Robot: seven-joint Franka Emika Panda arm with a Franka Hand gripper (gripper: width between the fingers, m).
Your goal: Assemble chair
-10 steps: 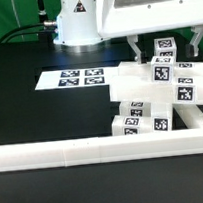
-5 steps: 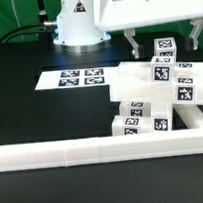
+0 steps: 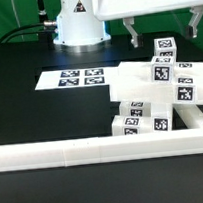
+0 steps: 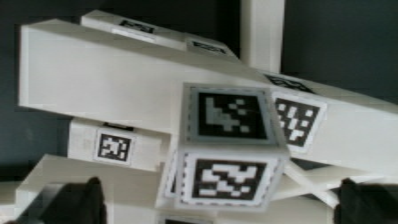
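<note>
White square post at centre, two tags facing the lens. Slanted slab at ten o'clock of it. Gripper spread wide, dark fingers at seven and five o'clock, grasping nothing.

black table: marker board, rail, chair pieces

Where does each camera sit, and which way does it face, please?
Exterior view: off the arm, across the table, facing the robot base; shows the chair pieces and the open tool above them.
Wrist view: on the wrist, looking past the tool's fingertips onto the tagged chair pieces.
Shared: the chair pieces and the tool.
</note>
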